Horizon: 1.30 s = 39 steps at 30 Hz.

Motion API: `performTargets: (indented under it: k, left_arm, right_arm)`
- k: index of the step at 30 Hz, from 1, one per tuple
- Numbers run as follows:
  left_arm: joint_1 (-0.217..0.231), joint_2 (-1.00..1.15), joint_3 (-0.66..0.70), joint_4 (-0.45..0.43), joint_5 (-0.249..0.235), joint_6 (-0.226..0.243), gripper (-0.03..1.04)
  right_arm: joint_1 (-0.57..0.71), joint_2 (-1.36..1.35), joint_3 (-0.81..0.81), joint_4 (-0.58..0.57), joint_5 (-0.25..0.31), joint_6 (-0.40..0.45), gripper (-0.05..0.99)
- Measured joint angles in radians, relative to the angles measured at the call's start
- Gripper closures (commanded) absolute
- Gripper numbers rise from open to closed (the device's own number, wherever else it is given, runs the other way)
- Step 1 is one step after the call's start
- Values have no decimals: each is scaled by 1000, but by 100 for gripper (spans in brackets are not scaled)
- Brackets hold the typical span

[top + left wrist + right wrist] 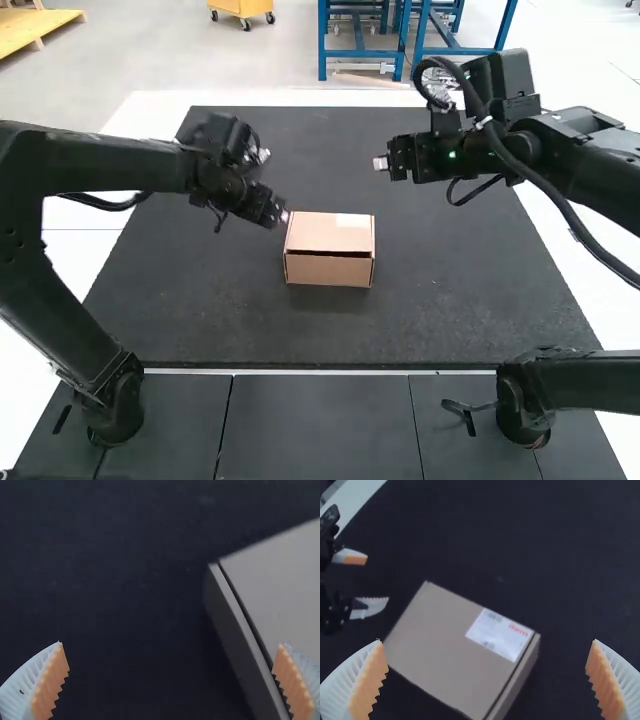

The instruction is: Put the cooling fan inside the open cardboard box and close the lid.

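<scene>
**Closed up, nothing held**

At the centre of the high view, the cardboard box (329, 248), with its lid (330, 228) flat and flush and a white label (499, 634) facing up. Going by that shut lid, cooling fan judged to be inside already, though impossible to confirm through the cardboard. Task probably at or near its end.

Just at the box's upper left edge, the left gripper (282, 214), fingers (47, 680) spread wide apart and clamped on nothing. In the left wrist view, one pad over the rim of the lid at lower right, the other over bare mat at lower left. Likely placed there for pressing that side of the lid down or squaring the box.

Up and to the right of the box, well apart from it, the right gripper (380, 163), fingers (367, 680) likewise wide apart and empty, looking down on the lid from above. Probably kept clear to leave the left arm room.

Under everything, a black mat (470, 300), matte and seemingly grippy enough to keep a light box from sliding under a sideways push. Around it, the white table (60, 250)
</scene>
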State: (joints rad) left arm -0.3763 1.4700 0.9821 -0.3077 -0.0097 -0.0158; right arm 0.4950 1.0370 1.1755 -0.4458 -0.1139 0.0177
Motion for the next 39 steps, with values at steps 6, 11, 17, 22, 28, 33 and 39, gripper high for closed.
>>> performTargets:
  k: [6, 11, 17, 22, 28, 33, 39]
  left_arm:
    - [81, -116, 35, 11, -17, 5, 5]
    - [111, -180, -3, 79, -22, -2, 5]
    - [130, -271, -116, 165, -50, -7, 5]
    - [135, -363, -187, 193, -73, -8, 5]
    - [217, -489, -268, 262, -85, -8, 5]
    - [258, -578, -324, 290, -83, -8, 5]
    - [414, -683, -438, 388, -11, -7, 5]
  right_arm:
    - [-8, -35, -32, 23, 18, 34, 3]
    - [-61, -53, -121, 31, 20, 53, 3]
    - [-113, -136, -178, 75, 25, 95, 3]
    - [-142, -235, -201, 120, 48, 105, 4]
    - [-192, -312, -232, 164, 89, 97, 4]
    - [-229, -384, -305, 247, 97, 90, 4]
    - [-275, -457, -428, 335, 104, 92, 3]
